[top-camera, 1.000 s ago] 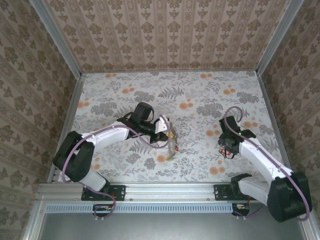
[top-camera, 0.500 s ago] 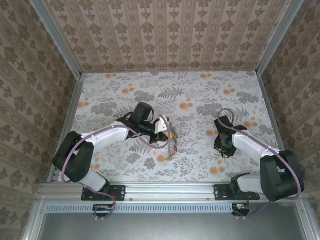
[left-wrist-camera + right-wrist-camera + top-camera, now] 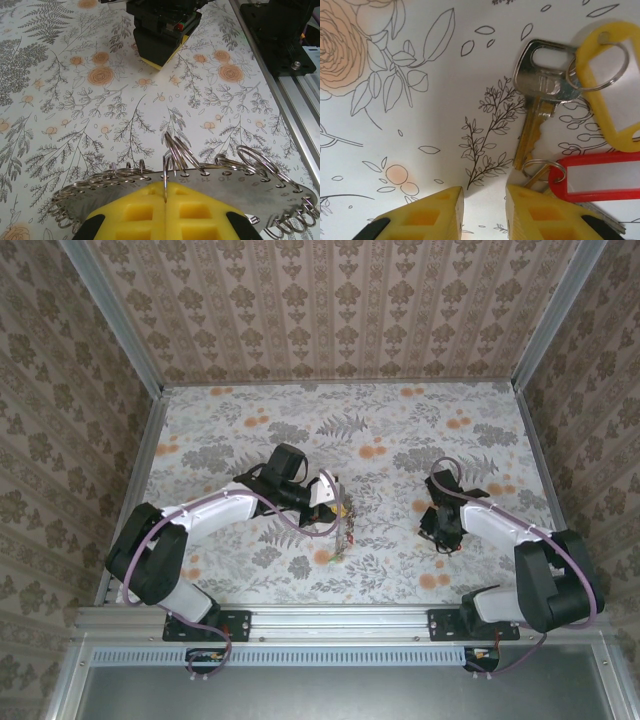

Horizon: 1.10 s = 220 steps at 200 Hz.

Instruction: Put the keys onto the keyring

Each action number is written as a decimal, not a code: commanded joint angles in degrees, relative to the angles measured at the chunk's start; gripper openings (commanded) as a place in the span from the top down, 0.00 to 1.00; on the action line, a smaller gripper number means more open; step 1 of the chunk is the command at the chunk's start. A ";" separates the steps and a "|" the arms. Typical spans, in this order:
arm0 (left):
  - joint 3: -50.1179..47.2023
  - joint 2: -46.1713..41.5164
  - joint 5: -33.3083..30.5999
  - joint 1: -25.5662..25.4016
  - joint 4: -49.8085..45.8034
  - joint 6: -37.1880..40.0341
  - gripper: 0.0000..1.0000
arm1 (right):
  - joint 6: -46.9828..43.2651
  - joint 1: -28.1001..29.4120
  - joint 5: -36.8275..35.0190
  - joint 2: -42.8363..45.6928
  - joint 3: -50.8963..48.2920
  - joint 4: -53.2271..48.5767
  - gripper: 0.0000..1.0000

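Top external view: the left arm reaches from its base at the near rail out over the flowered table, elbow low at the left edge and forearm running right toward the middle. The left gripper is clamped tight on the keyring, a thin metal disc held on edge above the cloth, its rim fringed with small silvery split rings. The right arm is folded close, elbow near its own base and forearm angled up and left, so the wrist tips down at the table. From that wrist, the right gripper hovers just above the surface with its yellow fingers a narrow way apart and nothing between them. The keys lie flat on the table just beside and ahead of its right finger, well apart from the keyring: a silver key on a ring with a yellow tag, and below it a red tag whose small ring sits right at the fingertip. Compared with a second ago, the right elbow has swung in from the far right corner and the gripper has shifted a little left and nearer the keys, its fingers slightly closer together; the left arm and the keyring have barely moved.
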<state>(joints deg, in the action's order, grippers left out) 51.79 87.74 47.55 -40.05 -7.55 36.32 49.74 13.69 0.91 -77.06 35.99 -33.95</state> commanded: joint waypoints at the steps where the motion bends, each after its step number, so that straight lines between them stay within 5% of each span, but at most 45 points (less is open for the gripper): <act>1: 1.34 -1.87 0.99 0.34 -1.23 1.82 1.00 | 0.56 1.34 5.59 -1.91 1.76 4.81 0.72; 32: 1.21 -2.23 0.79 0.42 -1.68 2.03 1.00 | -0.41 0.70 -4.13 2.28 3.87 -3.31 0.70; 88: 1.27 -2.29 0.97 0.51 -1.65 2.03 1.00 | 1.05 -3.10 -10.93 9.12 0.41 -8.34 0.64; 220: 1.33 -2.06 1.14 0.59 -1.75 2.10 1.00 | 3.60 -4.17 6.75 1.06 -2.40 5.17 0.65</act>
<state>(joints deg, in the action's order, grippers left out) 51.81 87.46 47.55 -39.99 -8.05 37.17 50.15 8.95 2.37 -74.32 34.65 -32.49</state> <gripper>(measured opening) 0.042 0.355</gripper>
